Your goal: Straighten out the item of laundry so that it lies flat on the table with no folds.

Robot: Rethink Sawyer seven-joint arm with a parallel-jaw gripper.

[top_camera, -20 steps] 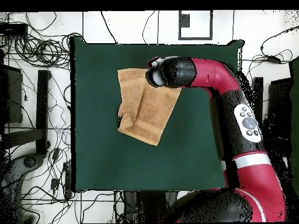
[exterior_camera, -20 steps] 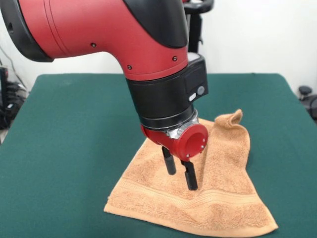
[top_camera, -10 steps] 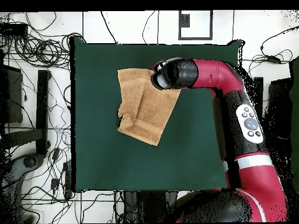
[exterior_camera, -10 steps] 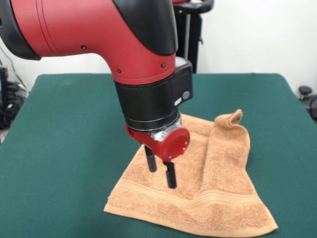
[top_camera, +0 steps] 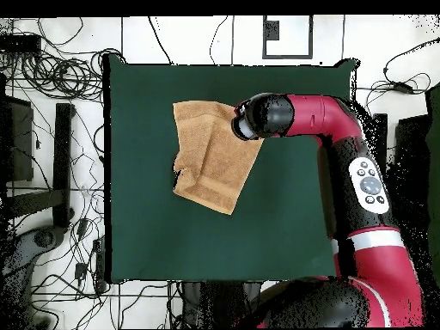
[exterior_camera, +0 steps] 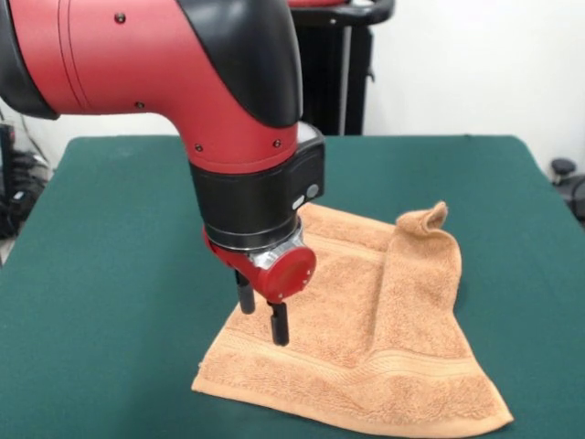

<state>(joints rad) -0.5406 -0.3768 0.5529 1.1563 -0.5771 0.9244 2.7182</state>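
Front view: gripper [exterior_camera: 262, 315] hung over towel [exterior_camera: 366, 338], lower centre of frame.
Fingers parted, grasping nothing; towel's right side stood folded up; table [exterior_camera: 110, 256] beneath.

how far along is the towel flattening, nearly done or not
Nearly. Done: most of the towel lies spread on the green table. In hand: the open gripper hovers over the towel's edge, gripping nothing. Left: one side is folded over, its corner standing up.
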